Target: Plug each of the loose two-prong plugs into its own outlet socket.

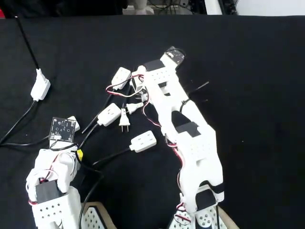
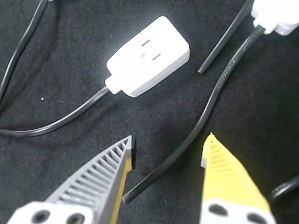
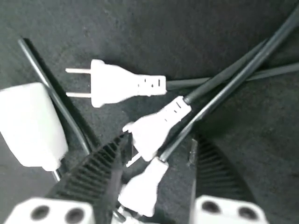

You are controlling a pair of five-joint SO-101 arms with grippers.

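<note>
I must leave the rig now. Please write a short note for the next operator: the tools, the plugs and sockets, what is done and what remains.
Left tool: open and empty, over a black cable, near a white socket.
Right tool: open, one finger on each side of a white plug.
A second plug lies loose beside it, prongs bare.
Done: neither of these plugs is in a socket.
Left: grasp each plug and seat it in its own socket.

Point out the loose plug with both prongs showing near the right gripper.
In the right wrist view, the plug lies flat on the table just beyond the right gripper, with a white outlet socket near its prongs.
</note>
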